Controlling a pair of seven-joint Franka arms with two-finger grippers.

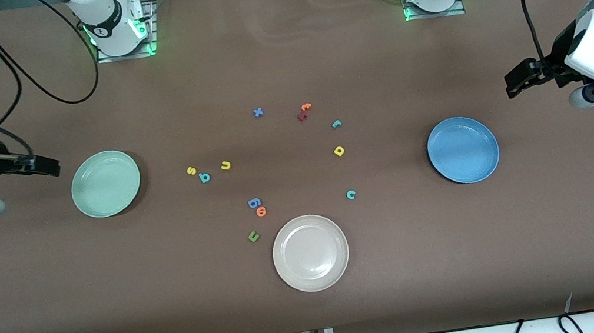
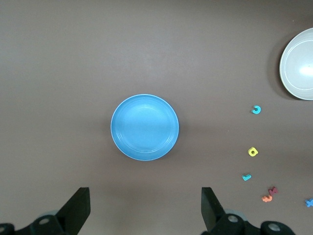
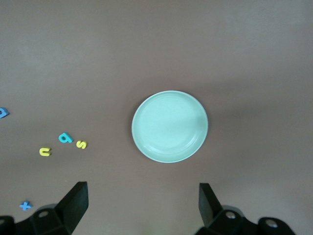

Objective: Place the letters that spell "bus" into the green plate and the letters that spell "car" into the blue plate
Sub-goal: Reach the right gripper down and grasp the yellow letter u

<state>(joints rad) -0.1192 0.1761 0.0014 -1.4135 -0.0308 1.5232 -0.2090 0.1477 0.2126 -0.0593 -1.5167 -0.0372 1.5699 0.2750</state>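
The yellow "s", teal "b" and yellow "u" lie close together on the table, between its middle and the green plate. The teal "r", yellow "a" and teal "c" lie spread out on the side of the blue plate. Both plates hold nothing. My left gripper hangs open over bare table beside the blue plate, at the left arm's end. My right gripper hangs open over bare table beside the green plate, at the right arm's end.
A beige-white plate sits nearest the front camera. Near it lie a blue "g", an orange "o" and a dark green "u". A blue "x" and red and orange letters lie farther from the front camera.
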